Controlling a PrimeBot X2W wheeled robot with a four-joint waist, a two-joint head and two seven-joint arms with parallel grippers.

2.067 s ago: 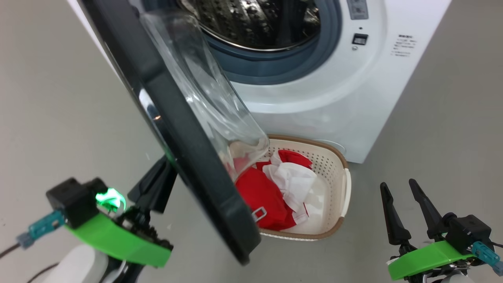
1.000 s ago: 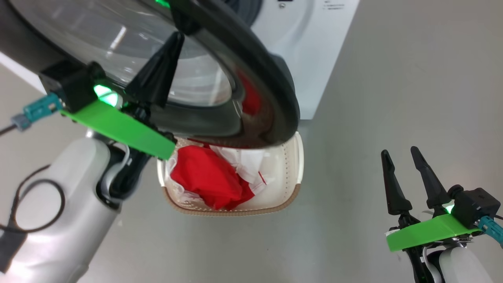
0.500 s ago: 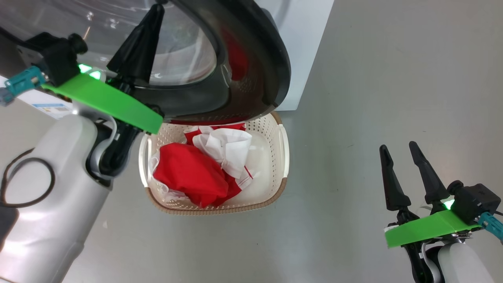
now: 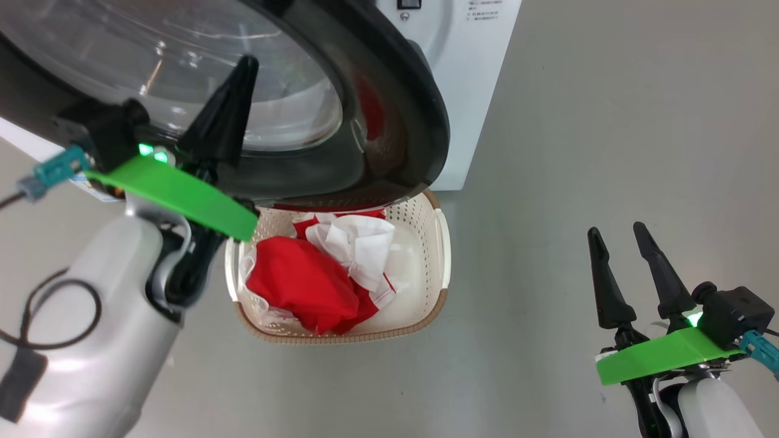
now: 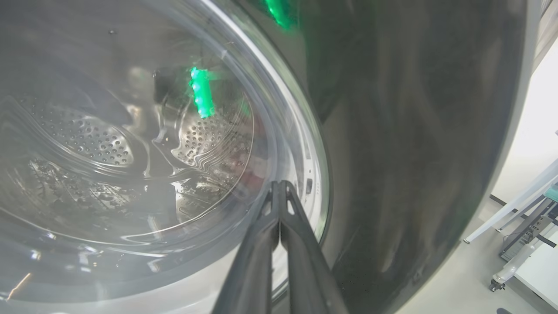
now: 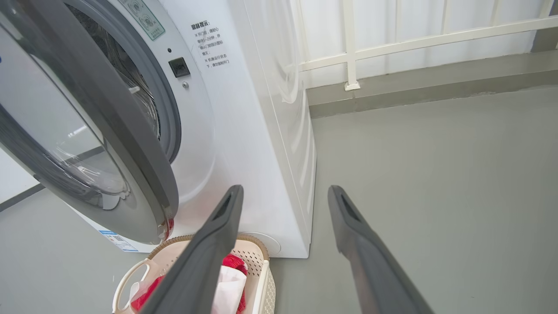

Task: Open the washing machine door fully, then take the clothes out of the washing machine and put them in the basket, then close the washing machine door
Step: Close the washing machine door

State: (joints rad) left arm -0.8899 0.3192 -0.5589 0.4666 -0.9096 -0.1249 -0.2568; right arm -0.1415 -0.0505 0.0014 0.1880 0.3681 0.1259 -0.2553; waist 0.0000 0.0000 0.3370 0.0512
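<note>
Though swung out from the washing machine (image 4: 471, 91), not far off it: washing machine door (image 4: 401, 103) ajar, glossy black rim angled to the white front, lower edge overhanging the end of the basket (image 4: 341, 333) nearest the machine. Same door (image 6: 109, 109) in the right wrist view, with a wedge of gap to the machine (image 6: 244, 131); inside that gap, a strip of perforated drum (image 6: 126, 65) and grey gasket (image 6: 172, 117).

Clothes (image 4: 304, 286) down in the basket: red bundle toward one side, crumpled white piece beside it, some cream bottom bare next to them. Basket on the grey floor (image 4: 608, 121), right before the machine's front.

Left gripper (image 4: 246, 66) up at the door's outer face, fingers pressed together with nothing between them, tips over the glass window (image 4: 152, 55). In the left wrist view, same gripper (image 5: 279, 186) pointing at the seam of glass (image 5: 109, 131) and black rim (image 5: 392, 131); contact with the surface impossible to tell.

Right gripper (image 4: 616, 230) low and well apart from door and basket, fingers spread wide and empty over bare floor. In its own wrist view, right gripper (image 6: 285, 192) framing the machine's side panel, with a white railing (image 6: 348, 43) along the wall beyond. Basket corner (image 6: 267, 283) with red cloth (image 6: 235, 263) just beside one finger.
</note>
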